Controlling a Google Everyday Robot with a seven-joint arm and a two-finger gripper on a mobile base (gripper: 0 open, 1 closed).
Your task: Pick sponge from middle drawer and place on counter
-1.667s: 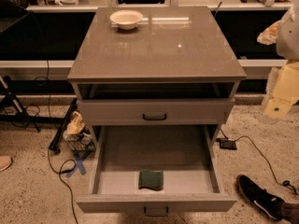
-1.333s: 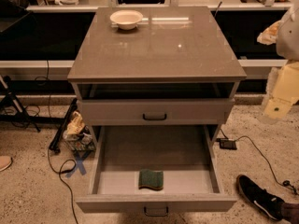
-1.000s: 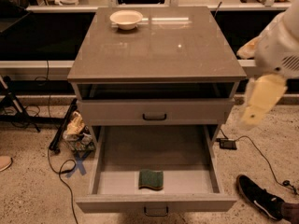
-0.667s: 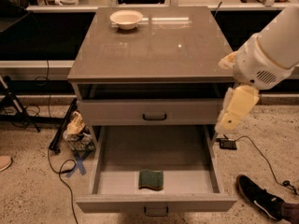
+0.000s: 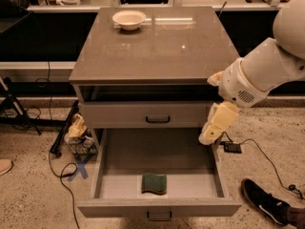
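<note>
The dark green sponge (image 5: pixel 155 183) lies flat on the grey floor of the open middle drawer (image 5: pixel 124 182), near its front centre. The drawer is pulled fully out below the shut upper drawer front (image 5: pixel 145 113). The counter (image 5: pixel 157 46) is the glossy grey-brown top of the cabinet. My gripper (image 5: pixel 208 136) hangs from the white arm (image 5: pixel 259 75) at the right. It points down over the drawer's right back corner, above and to the right of the sponge, and holds nothing.
A cream bowl (image 5: pixel 128 19) stands at the counter's far left. A bag of clutter (image 5: pixel 78 135) and cables lie on the floor left of the cabinet. A small black box with a cable (image 5: pixel 232 147) and a dark shoe (image 5: pixel 264 202) are at the right.
The arm has swung in from the right edge toward the left and down. The gripper now hangs over the drawer's right back corner. The sponge, drawer and bowl have not moved.
</note>
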